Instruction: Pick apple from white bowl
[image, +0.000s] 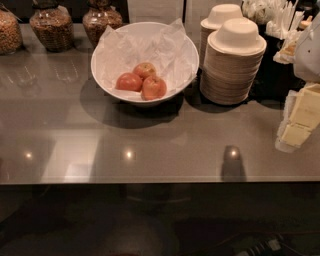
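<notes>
The white bowl (102, 75), large and lined with crinkled white paper, stands at the back middle of the grey counter. Three apples lie in it. The apple (153, 87), pinkish-red with a paler patch at its top, is the front right one. An evenly orange-red apple (129, 81) lies to its left and an orange-red apple (144, 70) behind them. My gripper (300, 117), pale yellow and white, is at the right edge of the view, above the counter and far to the right of the bowl. It holds nothing that I can see.
Two tall stacks of small off-white disposable bowls (232, 65) stand just right of the white bowl. Glass jars (50, 27) of dry food line the back left. A dark holder with white cutlery (272, 20) is at the back right. The counter's front edge (150, 181) runs across the view.
</notes>
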